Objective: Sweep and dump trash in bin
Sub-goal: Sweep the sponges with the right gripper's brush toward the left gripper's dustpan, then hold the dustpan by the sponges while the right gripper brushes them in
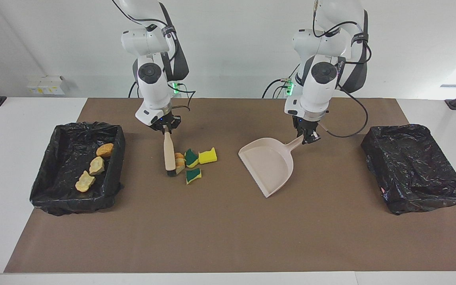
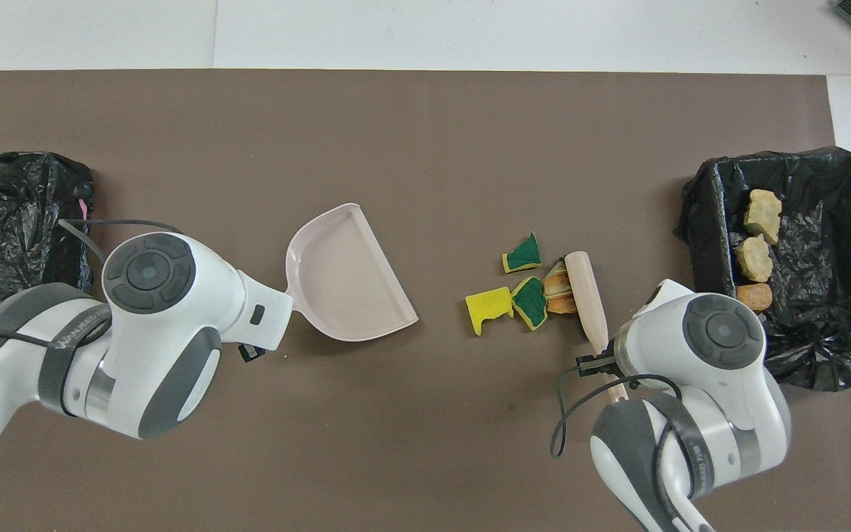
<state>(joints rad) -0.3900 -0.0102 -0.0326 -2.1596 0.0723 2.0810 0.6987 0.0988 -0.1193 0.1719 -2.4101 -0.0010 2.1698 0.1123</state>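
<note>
Inside one bin [image 1: 54,166] lie three lumps [image 1: 96,165]; pincers grip brush [image 1: 168,154], dustpan [image 1: 269,164].

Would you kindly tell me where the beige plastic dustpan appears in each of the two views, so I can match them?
Facing view: the beige plastic dustpan lies right of centre on the brown mat, its handle held by the left end effector.
Overhead view: the dustpan lies left of centre, its open edge toward the scraps.
Shared landmark: the all-yellow sponge piece, the scrap closest to the dustpan in both views.
</note>
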